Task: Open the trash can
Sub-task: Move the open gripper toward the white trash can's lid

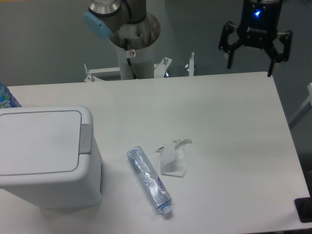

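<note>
Pincer (pixel 249 62) spread above table's (pixel 234 146) far edge, trash can (pixel 44 156) lid closed.

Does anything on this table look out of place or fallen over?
Yes. A clear plastic bottle lies on its side beside a crumpled transparent wrapper, like litter, on the white table. The large white plastic trash can stands upright, lid shut.

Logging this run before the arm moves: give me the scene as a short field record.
bin: white trash can, front left of table
lid: shut, flat
tab: grey push tab at the lid's right edge
gripper: open, above the table's far right edge, holding nothing
other: bottle lying down; crumpled wrapper beside it
</note>
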